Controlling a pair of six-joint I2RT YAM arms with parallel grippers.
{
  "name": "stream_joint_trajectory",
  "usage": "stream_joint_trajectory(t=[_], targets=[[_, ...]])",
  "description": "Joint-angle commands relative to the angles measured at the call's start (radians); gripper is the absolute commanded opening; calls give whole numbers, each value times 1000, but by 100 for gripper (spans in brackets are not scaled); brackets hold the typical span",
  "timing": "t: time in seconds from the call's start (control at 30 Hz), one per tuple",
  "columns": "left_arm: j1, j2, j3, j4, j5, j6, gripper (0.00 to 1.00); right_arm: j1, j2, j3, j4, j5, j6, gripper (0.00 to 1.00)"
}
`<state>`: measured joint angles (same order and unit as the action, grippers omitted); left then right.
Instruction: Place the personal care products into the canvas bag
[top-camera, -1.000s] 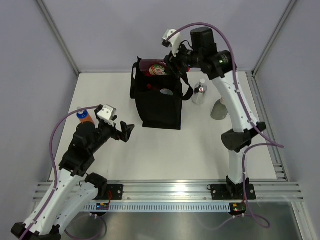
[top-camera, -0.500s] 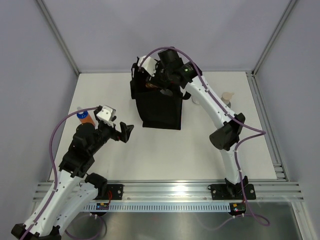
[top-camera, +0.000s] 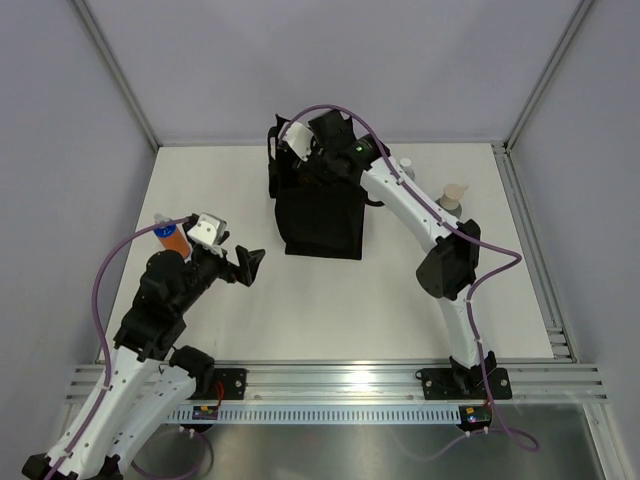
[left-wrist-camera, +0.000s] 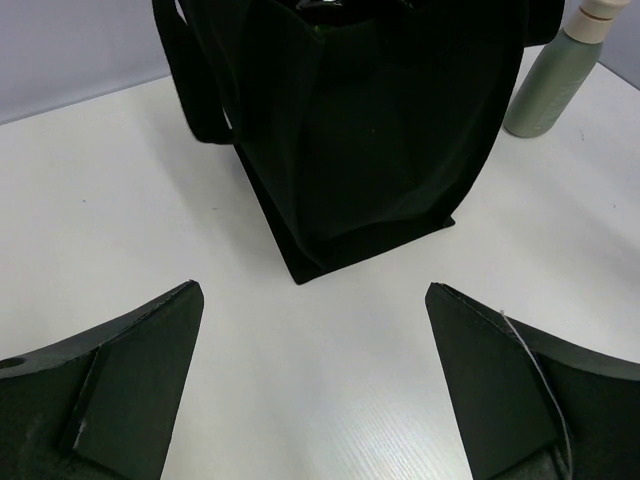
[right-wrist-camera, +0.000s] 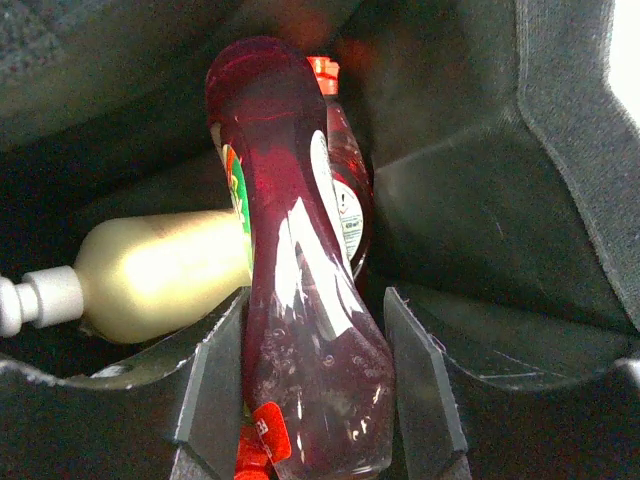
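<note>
Right gripper (right-wrist-camera: 318, 372), lowered into bag (top-camera: 320, 215), pinching dark red bottle (right-wrist-camera: 290, 250); left gripper (left-wrist-camera: 315, 385) spread near bag; risk: bottle jamming on pump bottle (right-wrist-camera: 160, 270) inside.

On my feed the canvas bag (top-camera: 322, 218) is plain solid black, no print, and dark charcoal inside. The dark red bottle (right-wrist-camera: 300, 320) nearest the right wrist lens is glossy and see-through, with a green, white and red label. The second dark red bottle (right-wrist-camera: 345, 205) has an orange-red cap. The pump bottle (right-wrist-camera: 165, 272) is cream with a white pump. The grey-green bottle (left-wrist-camera: 548, 90) is capped in beige. I also see an orange bottle (top-camera: 174, 239) with a blue top, a white bench (top-camera: 300, 310), purple cables (top-camera: 100, 290) on white arms (top-camera: 405, 205), and the matte black fingers (left-wrist-camera: 120, 390) of the left gripper (left-wrist-camera: 318, 385)
</note>
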<state>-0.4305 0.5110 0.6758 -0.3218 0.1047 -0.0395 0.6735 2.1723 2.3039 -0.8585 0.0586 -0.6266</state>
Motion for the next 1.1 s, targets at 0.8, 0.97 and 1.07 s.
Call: stream_joint_trajectory(t=[0.8, 0.97, 1.07], targets=[[1, -23, -12, 30, -7, 0, 99, 58, 6, 95, 44, 4, -260, 6], [1, -25, -12, 29, -23, -13, 99, -18, -6, 62, -80, -104, -122, 10], [1, -14, -13, 36, -37, -25, 99, -74, -40, -15, -108, -216, -59, 20]])
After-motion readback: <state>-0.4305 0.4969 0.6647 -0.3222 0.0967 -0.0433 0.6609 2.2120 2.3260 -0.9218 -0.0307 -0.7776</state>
